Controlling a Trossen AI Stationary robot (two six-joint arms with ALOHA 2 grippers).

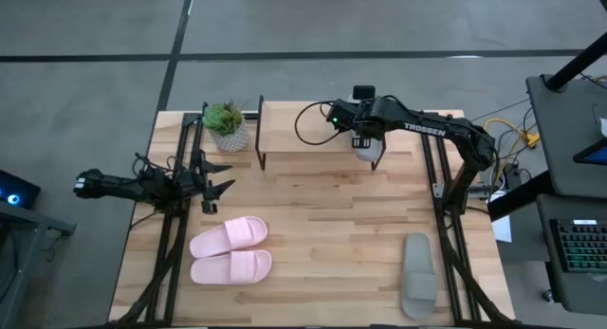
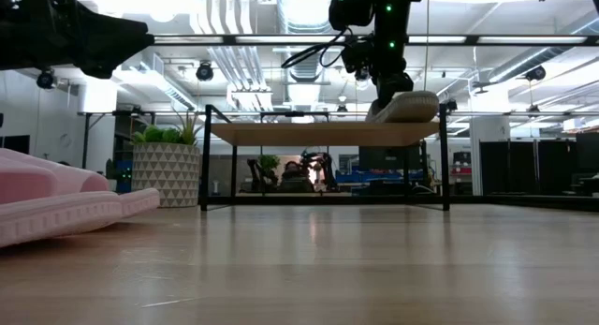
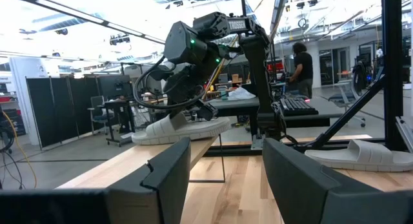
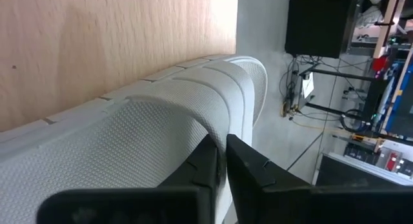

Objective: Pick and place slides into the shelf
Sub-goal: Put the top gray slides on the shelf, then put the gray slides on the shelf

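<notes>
Pink slides (image 1: 230,252) sit nearest, well short of the shelf (image 1: 313,126). Your right claw (image 1: 368,147) pinches a grey slide's (image 1: 368,152) strap at the shelf's right end, overhanging. Left claw (image 1: 216,181) waits part open, nearer the pinks.

plant (image 1: 227,125) left of shelf (image 1: 303,127) | slide (image 1: 368,151) on shelf's right end | pair (image 1: 230,252) front-left | slide (image 1: 418,274) front-right

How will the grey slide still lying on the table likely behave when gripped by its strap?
The grey slide looks thick and foamy, so probably light. Its flat sole shouldn't roll. The wide strap may squash, like the one in the right gripper.
</notes>
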